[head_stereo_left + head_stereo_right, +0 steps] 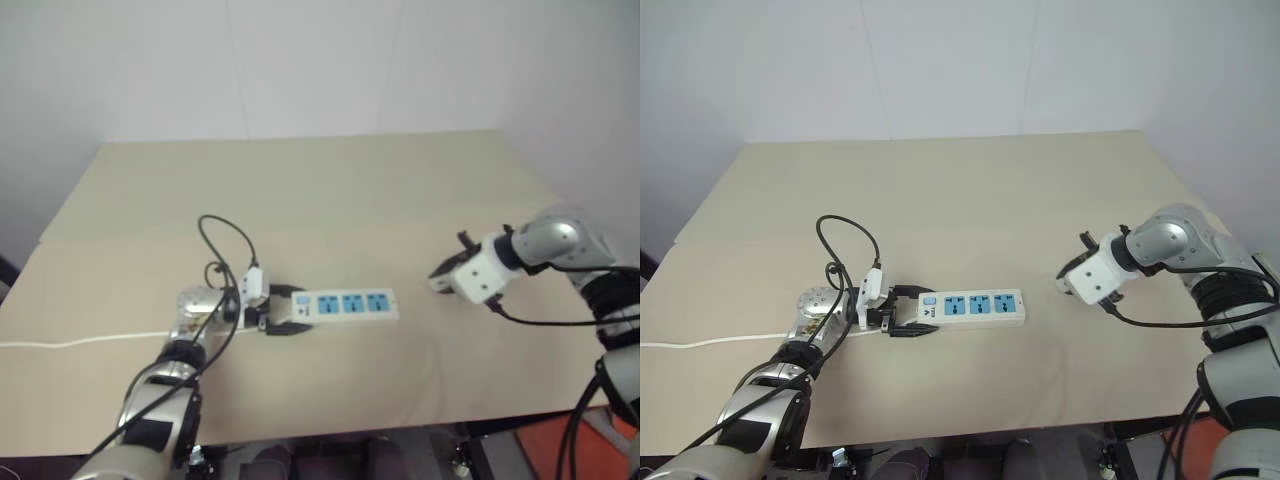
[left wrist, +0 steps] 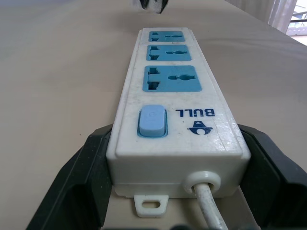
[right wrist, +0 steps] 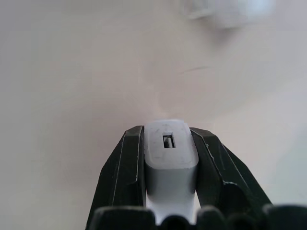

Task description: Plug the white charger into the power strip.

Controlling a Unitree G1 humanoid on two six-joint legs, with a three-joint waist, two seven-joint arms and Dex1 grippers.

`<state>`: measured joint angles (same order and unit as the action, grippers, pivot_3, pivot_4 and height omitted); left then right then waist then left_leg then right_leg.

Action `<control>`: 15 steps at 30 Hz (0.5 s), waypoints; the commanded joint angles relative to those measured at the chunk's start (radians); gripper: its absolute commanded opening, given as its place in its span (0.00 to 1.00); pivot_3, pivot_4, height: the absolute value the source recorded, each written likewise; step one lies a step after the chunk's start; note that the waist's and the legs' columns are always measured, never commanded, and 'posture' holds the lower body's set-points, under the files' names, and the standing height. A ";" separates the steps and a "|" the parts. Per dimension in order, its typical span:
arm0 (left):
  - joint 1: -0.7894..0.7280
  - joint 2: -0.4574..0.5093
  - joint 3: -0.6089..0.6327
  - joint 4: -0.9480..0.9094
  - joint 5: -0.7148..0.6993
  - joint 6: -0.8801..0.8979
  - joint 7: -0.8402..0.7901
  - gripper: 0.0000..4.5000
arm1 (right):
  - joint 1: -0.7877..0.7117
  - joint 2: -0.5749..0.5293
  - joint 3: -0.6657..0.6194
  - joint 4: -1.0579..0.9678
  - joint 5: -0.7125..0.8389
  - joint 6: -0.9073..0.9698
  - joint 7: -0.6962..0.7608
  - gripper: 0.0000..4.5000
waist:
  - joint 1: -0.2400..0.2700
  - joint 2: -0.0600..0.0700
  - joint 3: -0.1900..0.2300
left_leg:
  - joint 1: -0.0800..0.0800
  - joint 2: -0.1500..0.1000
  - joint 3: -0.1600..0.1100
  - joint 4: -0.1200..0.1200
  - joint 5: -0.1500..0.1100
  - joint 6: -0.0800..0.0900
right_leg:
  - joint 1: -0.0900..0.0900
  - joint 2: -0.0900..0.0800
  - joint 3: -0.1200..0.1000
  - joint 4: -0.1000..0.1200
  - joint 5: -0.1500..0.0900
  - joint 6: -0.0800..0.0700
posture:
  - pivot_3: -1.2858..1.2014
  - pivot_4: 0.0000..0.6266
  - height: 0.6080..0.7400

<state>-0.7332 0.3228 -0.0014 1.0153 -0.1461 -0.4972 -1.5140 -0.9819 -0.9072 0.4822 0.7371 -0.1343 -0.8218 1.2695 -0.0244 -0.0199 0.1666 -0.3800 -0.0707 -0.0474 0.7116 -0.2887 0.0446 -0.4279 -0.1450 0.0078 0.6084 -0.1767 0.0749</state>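
Halfway, I'd say — left gripper jaws clamp the strip at its switch end; right gripper jaws clamp the charger, well apart from the sockets — insertion remains.

Bare table lies open between my right gripper and the power strip. All three blue sockets are unblocked from above. My left gripper flanks the switch end, crowding that side.

Silver arms, white housings, black fingers
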 commanded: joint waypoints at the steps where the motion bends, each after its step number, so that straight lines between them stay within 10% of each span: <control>1: 0.004 -0.001 -0.015 -0.027 0.001 0.006 0.006 0.73 | 0.031 0.015 -0.108 -0.129 0.133 0.192 0.011 0.25 | 0.004 0.000 0.000 | 0.000 0.000 0.000 0.000 0.000 0.000 | -0.001 0.000 0.000 0.000 0.000 0.000 | 0.52 0.24 1.00; 15: 0.000 -0.003 -0.037 -0.028 0.009 0.034 -0.011 0.73 | 0.248 0.181 -0.355 -0.562 0.403 0.766 -0.134 0.25 | 0.012 0.000 0.000 | -0.008 -0.001 0.001 0.001 0.002 -0.003 | -0.009 0.000 0.000 0.002 0.000 0.000 | 0.52 0.24 1.00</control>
<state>-0.7323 0.3189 -0.0190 0.9957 -0.1508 -0.4755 -1.5171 -0.7328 -0.7321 0.1765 0.2364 0.2138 -0.1091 1.1529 -0.0121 -0.0199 0.1665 -0.3881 -0.0717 -0.0467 0.7121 -0.2866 0.0411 -0.4370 -0.1453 0.0081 0.6108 -0.1765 0.0747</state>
